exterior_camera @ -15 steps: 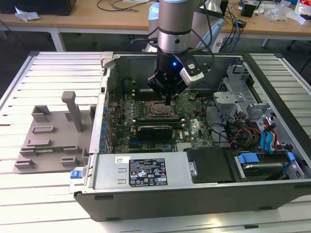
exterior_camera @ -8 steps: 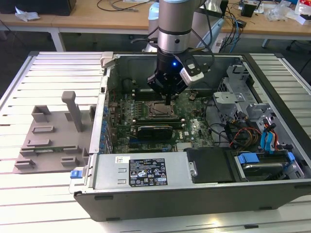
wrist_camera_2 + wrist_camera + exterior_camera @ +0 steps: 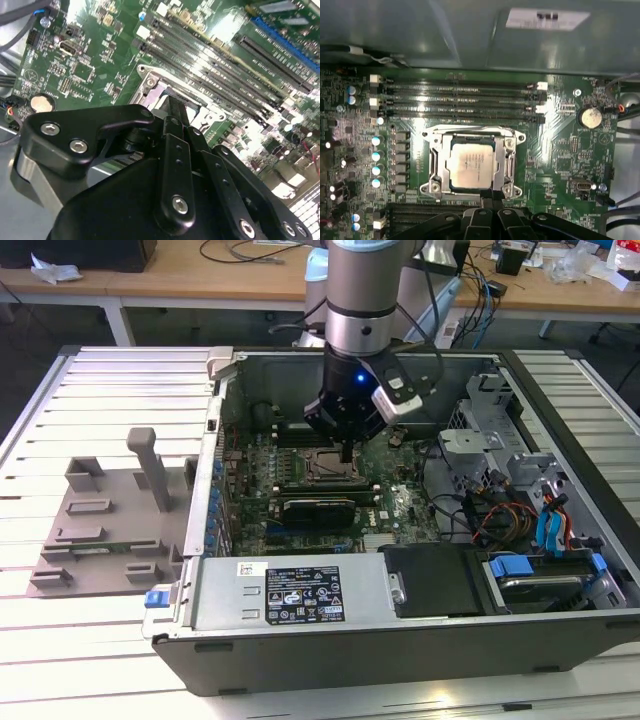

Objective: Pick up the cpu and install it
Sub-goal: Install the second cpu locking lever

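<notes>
Silvery cpu (image 3: 470, 167) lies seated inside the metal-framed socket (image 3: 434, 170), apparently already installed. Gripper (image 3: 491, 196) hovers just beside it, fingers drawn together, holding nothing.

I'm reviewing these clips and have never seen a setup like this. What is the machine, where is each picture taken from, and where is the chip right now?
The machine is a robot arm ending in a black claw. The exterior view looks from off the arm at an open computer case lying on a slatted table. Both wrist views ride on the arm and look down at the green motherboard. In the first wrist view, the cpu, a silvery square chip, sits inside the metal-framed socket, with the claw just beside that socket's edge. A grey plastic tray lies on the table at the exterior view's left.
</notes>
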Motion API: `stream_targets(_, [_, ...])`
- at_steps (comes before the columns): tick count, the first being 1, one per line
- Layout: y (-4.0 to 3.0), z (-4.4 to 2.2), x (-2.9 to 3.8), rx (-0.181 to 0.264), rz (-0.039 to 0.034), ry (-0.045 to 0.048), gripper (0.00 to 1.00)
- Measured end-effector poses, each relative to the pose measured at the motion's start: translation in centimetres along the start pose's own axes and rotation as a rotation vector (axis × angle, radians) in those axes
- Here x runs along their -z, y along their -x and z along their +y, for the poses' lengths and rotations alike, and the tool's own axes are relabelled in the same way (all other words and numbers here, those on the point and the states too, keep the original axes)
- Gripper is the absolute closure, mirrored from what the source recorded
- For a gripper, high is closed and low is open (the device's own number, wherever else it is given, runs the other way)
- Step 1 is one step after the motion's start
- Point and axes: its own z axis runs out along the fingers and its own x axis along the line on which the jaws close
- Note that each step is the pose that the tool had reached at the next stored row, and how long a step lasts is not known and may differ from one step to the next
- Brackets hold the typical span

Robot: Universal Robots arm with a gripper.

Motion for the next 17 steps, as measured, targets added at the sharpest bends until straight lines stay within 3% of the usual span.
stream_targets(3, [-0.02,-0.73,-0.06,0.0,0.0,0.0014,0.89])
stream_targets(4, [-0.03,-0.88,-0.07,0.0,-0.0002,0.0066,0.89])
stream_targets(5, [-0.04,-1.21,-0.1,-0.001,-0.0011,0.036,0.89])
stream_targets(6, [-0.05,-1.53,-0.13,-0.002,-0.0023,0.0765,0.89])
stream_targets(7, [-0.07,-2.27,-0.19,-0.002,-0.003,0.0916,0.89])
stream_targets(8, [-0.12,-3.39,-0.28,-0.002,-0.0029,0.0931,0.89])
stream_targets(10, [-0.51,-4.12,-0.41,-0.002,-0.0032,0.102,0.89])
stream_targets(12, [-0.92,-4.15,-0.45,-0.002,-0.0033,0.1073,0.89])
stream_targets(15, [-2.28,-4.23,-0.86,-0.002,-0.0034,0.11,0.89])
stream_targets(17, [-2.56,-4.21,-1.22,-0.002,-0.0034,0.1103,0.89])
